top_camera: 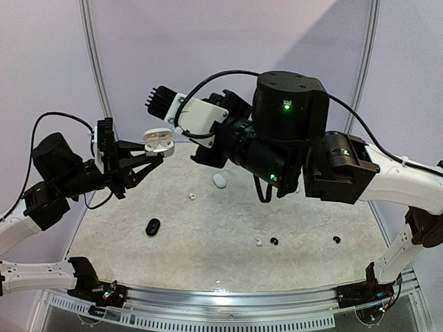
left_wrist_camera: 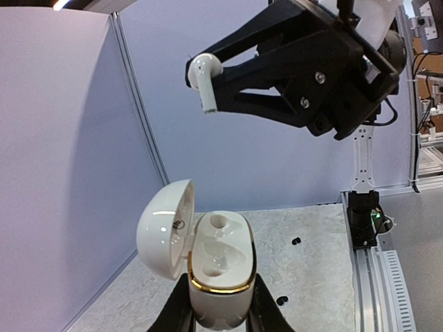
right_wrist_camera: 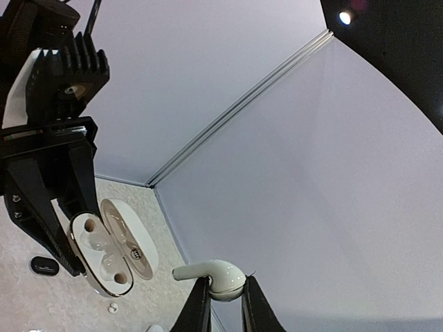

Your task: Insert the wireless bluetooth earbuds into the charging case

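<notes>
The left gripper (left_wrist_camera: 220, 312) is clenched on the lower body of an open white case (left_wrist_camera: 220, 259), one finger on each side, and holds it up off the table (top_camera: 208, 259). The case stands nearly upright in the left wrist view, its gold-edged rim facing up and its lid (left_wrist_camera: 165, 228) swung back on the hinge to the left side of the body. Two round wells show inside the case. The right gripper (right_wrist_camera: 225, 297) is pinched on a white earbud (right_wrist_camera: 214, 273), gripping its rounded head, with the stem sticking out sideways from the fingers. That earbud hangs above the open case and clearly apart from it; in the left wrist view it sits above the lid's side of the case. On the table below the case, a closed white case (top_camera: 219, 181) lies to its right, and a black case (top_camera: 153, 227) lies closer to the arm bases than the open case, almost straight toward them. A small white bud (top_camera: 192, 196) rests between those two closed cases. Further right of the open case and nearer the bases, another white bud (top_camera: 259, 243) lies just beside a black bud (top_camera: 274, 241), and a second black bud (top_camera: 336, 239) lies further right again.
</notes>
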Action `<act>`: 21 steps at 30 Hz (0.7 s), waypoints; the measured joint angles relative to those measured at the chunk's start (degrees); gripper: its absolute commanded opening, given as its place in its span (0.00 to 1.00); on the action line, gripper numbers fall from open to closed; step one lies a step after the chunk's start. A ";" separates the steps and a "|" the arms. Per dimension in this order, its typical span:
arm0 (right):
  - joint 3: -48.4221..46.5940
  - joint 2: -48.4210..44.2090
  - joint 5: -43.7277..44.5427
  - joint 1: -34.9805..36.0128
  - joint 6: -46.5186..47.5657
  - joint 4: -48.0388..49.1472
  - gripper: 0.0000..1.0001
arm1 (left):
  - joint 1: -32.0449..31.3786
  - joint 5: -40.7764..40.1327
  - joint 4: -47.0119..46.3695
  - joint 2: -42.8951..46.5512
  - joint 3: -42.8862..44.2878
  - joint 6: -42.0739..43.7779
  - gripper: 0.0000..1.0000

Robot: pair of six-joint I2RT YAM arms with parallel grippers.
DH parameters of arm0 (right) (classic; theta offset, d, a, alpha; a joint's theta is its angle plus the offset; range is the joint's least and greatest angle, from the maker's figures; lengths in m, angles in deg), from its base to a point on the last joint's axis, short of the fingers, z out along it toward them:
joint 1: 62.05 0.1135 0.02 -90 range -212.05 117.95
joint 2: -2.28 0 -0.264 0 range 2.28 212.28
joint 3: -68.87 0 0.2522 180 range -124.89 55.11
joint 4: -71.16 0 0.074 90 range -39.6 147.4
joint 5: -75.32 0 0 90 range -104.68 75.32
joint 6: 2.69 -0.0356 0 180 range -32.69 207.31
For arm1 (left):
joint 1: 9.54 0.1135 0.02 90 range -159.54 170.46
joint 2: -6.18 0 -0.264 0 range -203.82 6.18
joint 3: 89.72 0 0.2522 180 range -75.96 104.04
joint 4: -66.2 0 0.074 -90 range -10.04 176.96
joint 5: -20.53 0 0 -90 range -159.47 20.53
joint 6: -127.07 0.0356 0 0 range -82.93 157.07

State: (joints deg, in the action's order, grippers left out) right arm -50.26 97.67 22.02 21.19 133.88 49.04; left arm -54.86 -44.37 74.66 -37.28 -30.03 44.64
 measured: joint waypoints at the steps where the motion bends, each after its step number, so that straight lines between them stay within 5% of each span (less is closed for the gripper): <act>1: 0.00 0.00 -0.63 0.00 -0.13 -0.20 0.00 | 0.00 0.04 0.00 0.00 0.00 0.22 0.00; 10: -0.17 0.07 -5.07 0.00 -1.79 -0.83 0.00 | -0.02 -1.99 -0.74 -0.04 -0.90 3.02 0.00; 21: -7.96 7.85 -3.78 0.00 -1.86 -4.00 0.00 | -0.02 -3.98 -1.75 -0.61 -0.94 -3.32 0.00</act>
State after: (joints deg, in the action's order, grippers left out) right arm -58.21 105.52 18.24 21.19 132.02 45.04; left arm -54.88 -48.35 72.91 -37.89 -30.97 41.32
